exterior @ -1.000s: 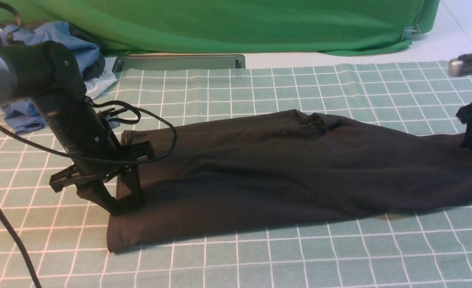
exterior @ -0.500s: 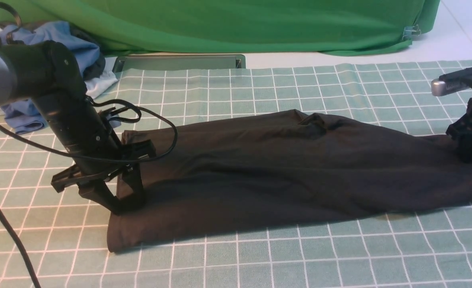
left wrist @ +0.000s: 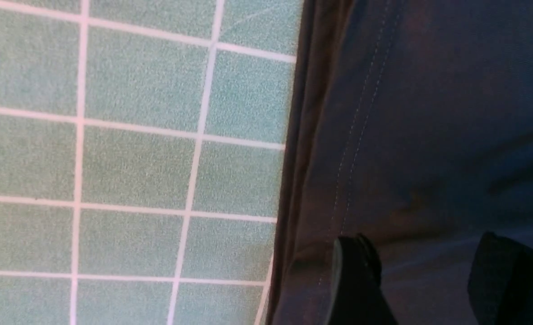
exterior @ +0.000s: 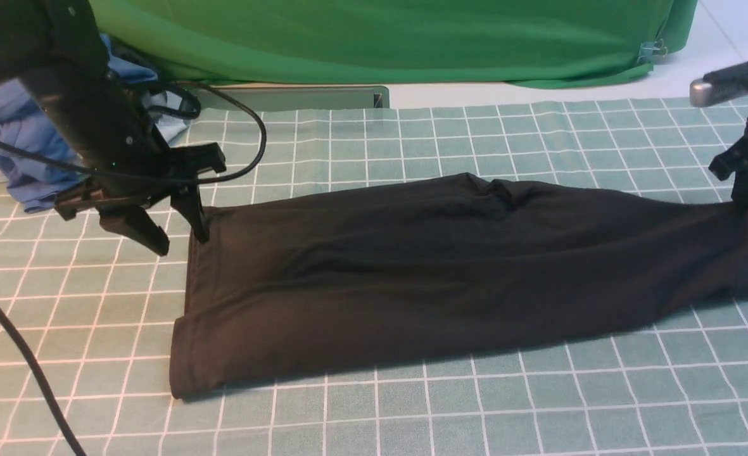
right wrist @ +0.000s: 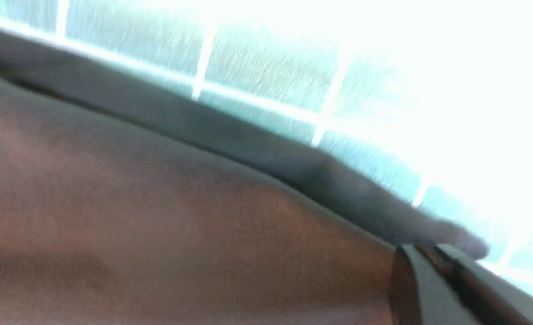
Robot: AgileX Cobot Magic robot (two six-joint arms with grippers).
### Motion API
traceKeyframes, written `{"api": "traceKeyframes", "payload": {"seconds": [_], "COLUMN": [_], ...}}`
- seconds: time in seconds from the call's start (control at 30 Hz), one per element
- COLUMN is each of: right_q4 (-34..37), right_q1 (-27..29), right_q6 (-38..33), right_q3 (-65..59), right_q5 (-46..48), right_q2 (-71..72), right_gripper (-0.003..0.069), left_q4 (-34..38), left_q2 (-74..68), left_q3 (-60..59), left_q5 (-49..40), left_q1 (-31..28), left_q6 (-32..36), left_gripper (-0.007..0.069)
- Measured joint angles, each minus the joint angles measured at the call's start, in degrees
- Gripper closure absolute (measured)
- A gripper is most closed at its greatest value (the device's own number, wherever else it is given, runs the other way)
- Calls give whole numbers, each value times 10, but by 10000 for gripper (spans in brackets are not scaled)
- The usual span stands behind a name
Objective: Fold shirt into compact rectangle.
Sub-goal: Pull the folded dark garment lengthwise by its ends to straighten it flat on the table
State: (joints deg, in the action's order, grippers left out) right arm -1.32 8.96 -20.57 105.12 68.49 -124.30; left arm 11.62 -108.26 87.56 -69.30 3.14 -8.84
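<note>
The shirt (exterior: 443,278) is laid out flat and long across the checked desk cloth (exterior: 412,139), its length running from the robot's left to its right. It is seen as plain black fabric; no print is shown on the upper face. A small bunch of folds is raised near the middle of the far edge. The hemmed left end is stacked in layers, and a double row of stitching is shown along it in the left wrist view (left wrist: 428,113).

The left claw (exterior: 181,244) is held above the far left corner of the shirt with its jaws set wide apart. Nothing is gripped between them. One fingertip (exterior: 202,237) is placed right at the corner of the fabric; whether it touches cannot be told.

The right claw (exterior: 742,201) is closed tight on the right end of the shirt, and the fabric there is drawn up from the cloth towards it. In the right wrist view the closed tips (right wrist: 410,262) are seen pinched on the dark fabric (right wrist: 158,225), though that picture is blurred and overlit.

A black cable (exterior: 25,367) is hung from the left arm. A pile of blue clothes (exterior: 6,126) is left behind that arm, and a big green cloth (exterior: 380,38) is draped along the back.
</note>
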Motion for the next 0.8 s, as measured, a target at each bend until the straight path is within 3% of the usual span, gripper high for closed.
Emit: {"api": "traceKeyframes", "payload": {"seconds": [0.23, 0.3, 0.37, 0.53, 0.6, 0.8], "right_q4": [1, -1, -7, -17, -22, -26], "right_q1": [0, 0, 0, 0, 1, 19], "right_q6": [1, 11, 18, 43, 60, 143], "right_q3": [0, 0, 3, 46, 79, 73], "right_q5": [-65, -88, -96, -46, -11, 3], "right_q2": [-1, -2, -4, -6, -1, 89], "right_gripper": [627, 597, 527, 241, 160, 118], "left_q4": [-2, -2, -2, -2, -3, -3], "left_q2": [0, 0, 0, 0, 0, 0], "left_q3": [1, 2, 2, 2, 2, 2], "left_q5": [-1, 2, 7, 9, 9, 6], "left_q1": [0, 0, 0, 0, 0, 0], "left_q6": [-4, -8, -14, -16, -16, -16], "left_gripper": [299, 299, 299, 299, 299, 299]}}
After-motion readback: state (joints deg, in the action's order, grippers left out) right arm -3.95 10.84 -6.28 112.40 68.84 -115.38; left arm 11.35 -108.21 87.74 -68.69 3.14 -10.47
